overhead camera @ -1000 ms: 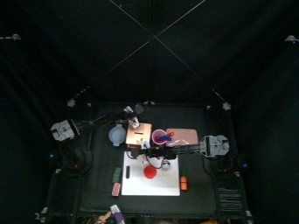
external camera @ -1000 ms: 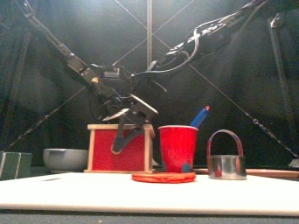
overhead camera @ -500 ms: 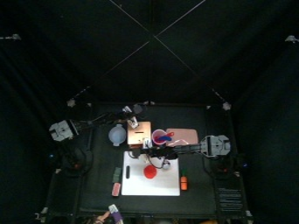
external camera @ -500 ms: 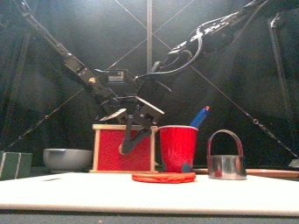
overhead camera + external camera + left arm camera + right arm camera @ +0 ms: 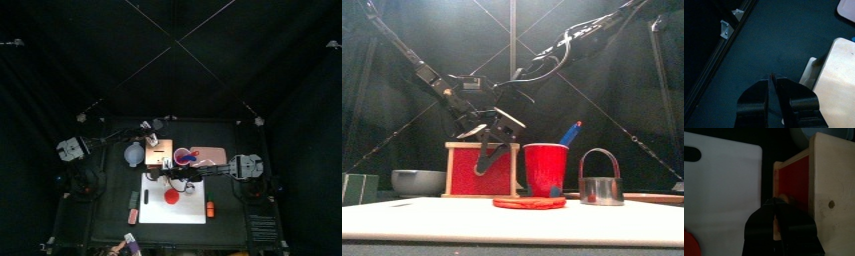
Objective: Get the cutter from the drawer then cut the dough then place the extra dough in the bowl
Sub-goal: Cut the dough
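The right pincer point(image 5: 777, 202) was pressed together on what looked like a small pale knob point(image 5: 783, 197) of the pale wooden box with the red drawer front point(image 5: 794, 178), mid-frame in its wrist view. The round metal cutter with a wire handle point(image 5: 600, 181) already stood at the front view's lower right, right of the flat red dough disc point(image 5: 529, 202). The hold therefore probably served to shut the drawer. The left pincer point(image 5: 772, 77), closed on nothing, hung over the bare black bench point(image 5: 764, 40), out of the way.
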Robot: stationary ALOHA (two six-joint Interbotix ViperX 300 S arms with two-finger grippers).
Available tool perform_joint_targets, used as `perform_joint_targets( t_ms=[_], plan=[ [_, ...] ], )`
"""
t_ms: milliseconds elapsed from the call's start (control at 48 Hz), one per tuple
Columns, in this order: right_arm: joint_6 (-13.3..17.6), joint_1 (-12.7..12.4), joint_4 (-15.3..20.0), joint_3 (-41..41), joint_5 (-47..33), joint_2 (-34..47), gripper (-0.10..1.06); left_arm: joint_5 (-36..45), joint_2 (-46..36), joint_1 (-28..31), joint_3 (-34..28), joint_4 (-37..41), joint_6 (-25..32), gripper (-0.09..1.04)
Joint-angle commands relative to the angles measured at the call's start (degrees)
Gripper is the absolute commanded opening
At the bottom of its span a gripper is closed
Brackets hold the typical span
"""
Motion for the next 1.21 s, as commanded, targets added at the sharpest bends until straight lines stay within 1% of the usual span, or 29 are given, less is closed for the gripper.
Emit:
perform_joint_targets(
  t_ms=[21,208,354,521,583,708,792,875,938,1000,1083,1208],
  plan=[
    [0.26,0.62,0.26,-1.14,-0.09,-2.90,0.18,-0.35,-1.49,-0.26,-0.44,0.00,0.09,0.57],
    [0.62,3.60,0.35,-1.58,-0.09,-4.92,0.18,-4.83,-4.31,0.79,-0.18,0.62,0.09,0.57],
    [0.62,5.80,0.44,-0.62,0.09,-8.70,0.18,-6.06,-6.77,1.32,0.09,0.53,0.09,0.57],
    [0.62,7.56,2.37,3.69,0.09,-15.03,0.18,-8.00,-9.76,1.05,1.93,0.00,0.00,0.57],
    [0.79,7.91,4.39,6.33,0.09,-18.02,0.18,-10.11,-11.25,0.44,3.08,-0.53,0.09,0.57],
    [0.79,7.91,10.11,11.43,0.09,-23.29,0.19,-15.21,-14.15,-2.11,5.89,-2.20,0.09,0.57],
    [0.70,7.73,14.77,15.47,0.00,-26.89,0.19,-20.48,-16.35,-4.75,8.70,-3.78,0.18,0.57],
    [0.62,7.65,17.75,19.25,0.09,-29.97,0.21,-25.93,-17.93,-7.47,11.69,-5.01,0.18,0.57],
    [0.62,7.65,19.25,22.06,0.35,-32.26,0.25,-30.15,-18.90,-9.67,13.97,-5.80,0.18,0.57],
    [0.62,7.65,20.04,24.52,0.88,-34.37,0.31,-34.45,-19.69,-11.95,16.08,-6.68,0.26,0.57],
    [0.62,7.65,20.30,27.33,1.41,-36.91,0.45,-39.81,-20.30,-15.21,18.63,-7.73,0.26,0.57],
    [0.62,7.65,20.74,29.62,2.02,-38.94,0.69,-45.26,-20.21,-19.25,20.83,-8.17,0.44,0.57]
  ],
)
